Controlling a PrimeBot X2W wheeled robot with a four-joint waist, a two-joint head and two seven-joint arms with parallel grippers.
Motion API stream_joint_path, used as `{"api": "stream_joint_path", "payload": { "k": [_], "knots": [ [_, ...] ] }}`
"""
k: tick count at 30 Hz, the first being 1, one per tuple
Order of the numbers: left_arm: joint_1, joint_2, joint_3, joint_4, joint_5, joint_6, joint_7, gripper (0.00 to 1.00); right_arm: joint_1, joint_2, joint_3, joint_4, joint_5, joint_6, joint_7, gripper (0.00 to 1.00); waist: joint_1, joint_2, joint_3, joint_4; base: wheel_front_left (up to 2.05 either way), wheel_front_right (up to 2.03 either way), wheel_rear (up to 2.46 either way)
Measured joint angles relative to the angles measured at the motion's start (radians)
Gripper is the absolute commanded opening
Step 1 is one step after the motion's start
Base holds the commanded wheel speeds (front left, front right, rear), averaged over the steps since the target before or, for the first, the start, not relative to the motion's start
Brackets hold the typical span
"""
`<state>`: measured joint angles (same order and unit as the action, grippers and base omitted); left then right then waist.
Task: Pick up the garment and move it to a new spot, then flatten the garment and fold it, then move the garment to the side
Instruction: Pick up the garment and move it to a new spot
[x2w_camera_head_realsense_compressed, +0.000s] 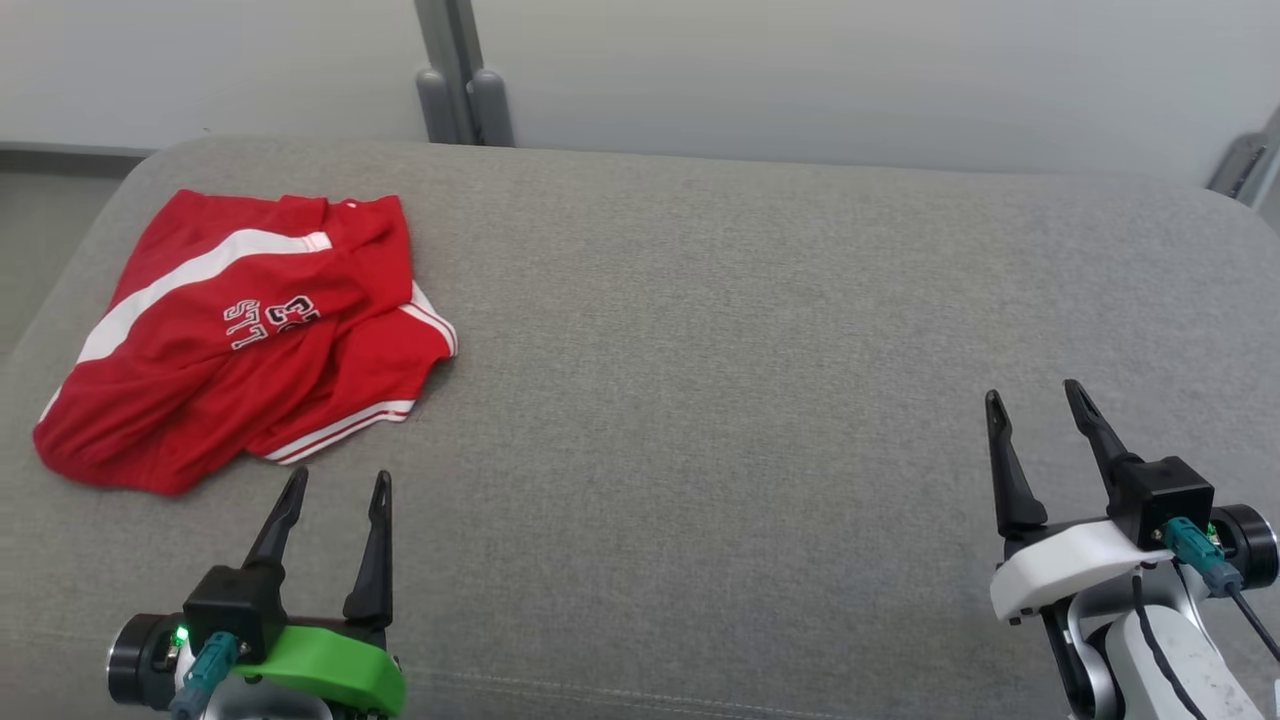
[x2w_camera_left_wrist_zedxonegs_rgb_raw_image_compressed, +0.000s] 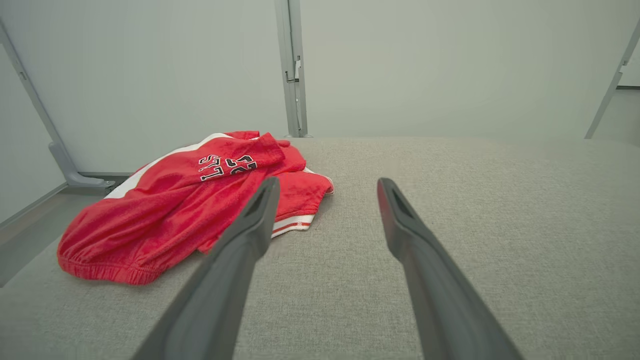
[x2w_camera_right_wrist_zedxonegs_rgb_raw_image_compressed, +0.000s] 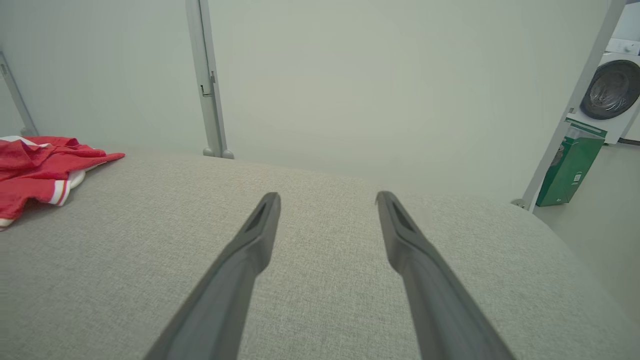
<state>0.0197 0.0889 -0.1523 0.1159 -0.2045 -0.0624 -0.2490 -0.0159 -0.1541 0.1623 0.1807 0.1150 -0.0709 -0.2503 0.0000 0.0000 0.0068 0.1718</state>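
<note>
The garment (x2w_camera_head_realsense_compressed: 240, 335) is a pair of red shorts with white stripes and lettering, lying crumpled at the far left of a grey cushioned surface (x2w_camera_head_realsense_compressed: 720, 330). My left gripper (x2w_camera_head_realsense_compressed: 338, 485) hovers open just in front of the garment's near hem, empty. In the left wrist view the garment (x2w_camera_left_wrist_zedxonegs_rgb_raw_image_compressed: 185, 205) lies ahead and to the left of the open left gripper (x2w_camera_left_wrist_zedxonegs_rgb_raw_image_compressed: 327, 187). My right gripper (x2w_camera_head_realsense_compressed: 1035, 395) stands open and empty at the lower right, far from the cloth. The right wrist view shows the right gripper (x2w_camera_right_wrist_zedxonegs_rgb_raw_image_compressed: 327, 197) open and the garment (x2w_camera_right_wrist_zedxonegs_rgb_raw_image_compressed: 40, 165) at the far left edge.
A pale partition wall with a grey post (x2w_camera_head_realsense_compressed: 462, 80) stands behind the surface. The surface's rounded left edge (x2w_camera_head_realsense_compressed: 70, 270) drops to the floor beside the garment. A washing machine (x2w_camera_right_wrist_zedxonegs_rgb_raw_image_compressed: 615, 90) and a green box (x2w_camera_right_wrist_zedxonegs_rgb_raw_image_compressed: 570, 167) sit off to the right.
</note>
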Motion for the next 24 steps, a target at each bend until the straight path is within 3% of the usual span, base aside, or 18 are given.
{"api": "stream_joint_path", "payload": {
  "k": [14,24],
  "knots": [
    [0.044,0.019,0.112,0.024,-0.010,0.011,0.000,1.00,0.006,0.021,0.020,0.010,-0.007,0.011,0.000,1.00,0.0000,0.0000,-0.029,0.150,0.00,0.00,0.00],
    [0.066,0.022,0.143,0.011,-0.012,0.011,0.000,1.00,0.006,0.029,0.035,0.023,-0.011,0.021,0.000,1.00,0.0000,0.0000,-0.038,0.182,0.00,0.00,0.00]
  ]
}}
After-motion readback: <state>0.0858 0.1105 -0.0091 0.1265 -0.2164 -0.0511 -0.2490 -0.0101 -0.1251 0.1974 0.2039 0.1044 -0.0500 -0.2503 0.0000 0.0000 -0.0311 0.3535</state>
